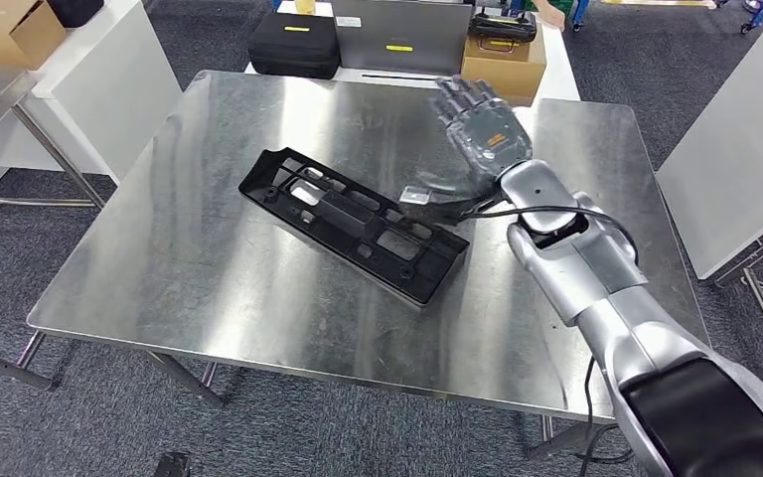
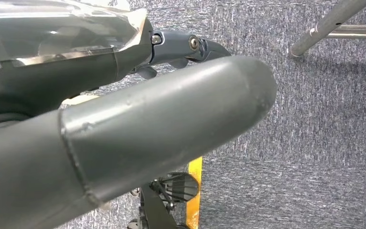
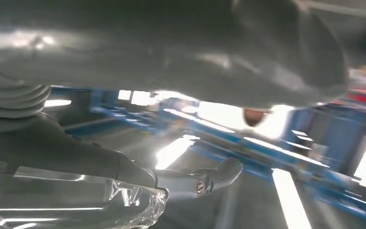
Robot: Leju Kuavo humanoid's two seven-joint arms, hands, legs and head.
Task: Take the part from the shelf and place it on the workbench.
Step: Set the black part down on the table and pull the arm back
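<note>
Lying flat mid-frame on steel worktop [image 1: 189, 288], black plastic part [image 1: 353, 223] looks delivered. Right hand [image 1: 479, 127] raised upper right, fingers spread, holding nothing. Left hand [image 2: 124, 138] hangs over carpet, grip state unclear.

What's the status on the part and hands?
Right hand raised above the workbench, fingers spread, holding nothing. Left hand hanging over carpet; state unclear. Black part lying flat on workbench, nothing around it.

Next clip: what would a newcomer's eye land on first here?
The long black part lying at an angle in the middle of the shiny steel workbench. Then the right robot hand, raised above the workbench's far right area, fingers spread, holding nothing.
</note>
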